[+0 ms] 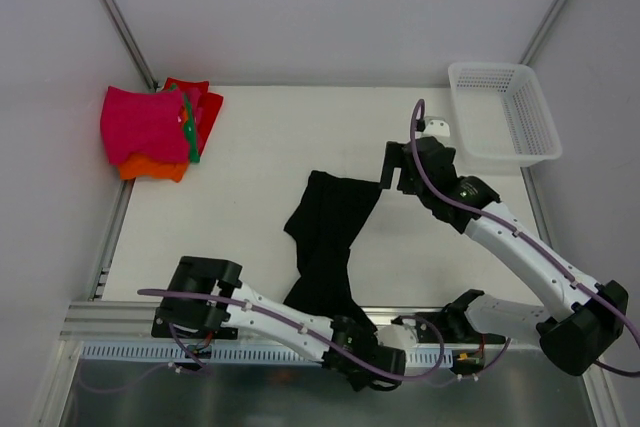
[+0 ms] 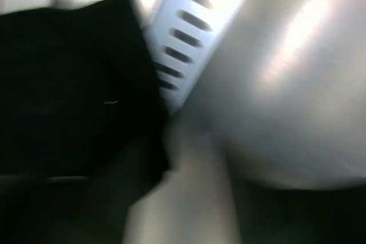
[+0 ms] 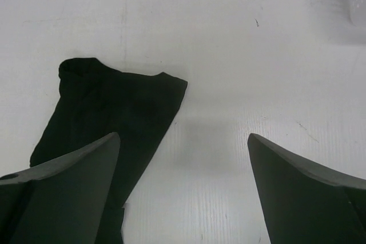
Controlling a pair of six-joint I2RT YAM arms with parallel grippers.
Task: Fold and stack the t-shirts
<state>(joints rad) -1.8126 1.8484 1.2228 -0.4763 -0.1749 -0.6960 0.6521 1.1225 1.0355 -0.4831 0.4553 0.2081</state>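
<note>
Pale walls [image 1: 300, 7] close in a white counter [image 1: 260, 147], and your job lies across its middle: the black t-shirt [image 1: 325, 237] is bunched into a long rumpled strip that runs from the counter's centre down to the near edge, where its lower end appears to hang over. The folded t-shirts [image 1: 150, 127], magenta-pink on top with orange, red and green showing beneath, sit stacked in the far left corner, and a white mesh basket [image 1: 500, 112] stands in the far right corner. Your right hand [image 3: 183, 136] hovers with its fingers spread as wide as they go and nothing between them, one finger over the far end of the black cloth. Your left hand [image 1: 380, 355] is half open, low at the near edge; its own view is a blur of black cloth against a slotted rail [image 2: 183, 44], so you cannot tell whether it holds the shirt. The risk is that edge: if the cloth there is loose, its hanging weight could drag the shirt off or snag it on the rail. Closing the right hand on bunched cloth may catch a single layer and worsen the tangle.
</note>
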